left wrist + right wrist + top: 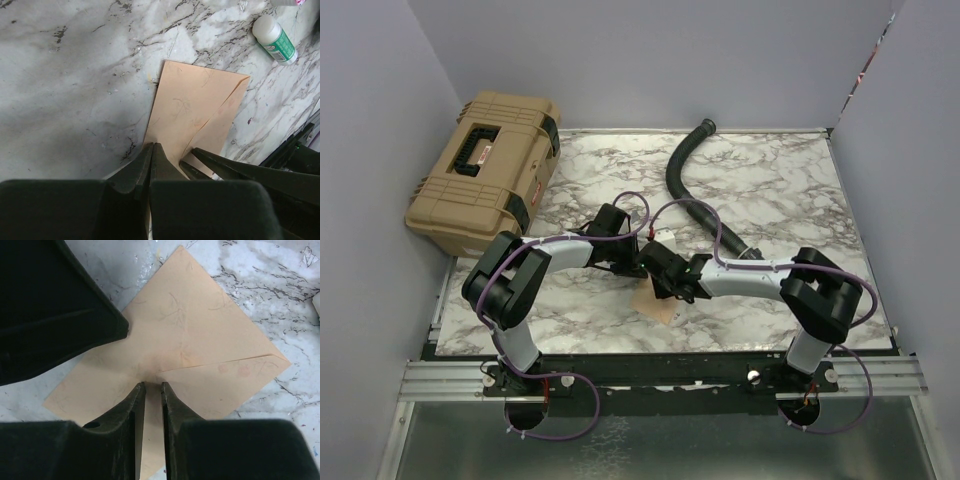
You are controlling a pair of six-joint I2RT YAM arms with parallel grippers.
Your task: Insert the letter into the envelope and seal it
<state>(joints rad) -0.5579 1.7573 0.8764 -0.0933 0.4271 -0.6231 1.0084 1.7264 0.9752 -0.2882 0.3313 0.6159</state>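
Kraft-brown paper envelope (190,330), flap folded: shut left gripper (151,147) pins its edge; right gripper (152,386), barely ajar and empty, should press the flap flat.

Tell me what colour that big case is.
The case is tan with black trim; top view shows best.

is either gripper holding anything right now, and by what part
No clear hold. The envelope lies flat; the left gripper is shut with tips at its edge, the right gripper slightly apart at the flap's point.
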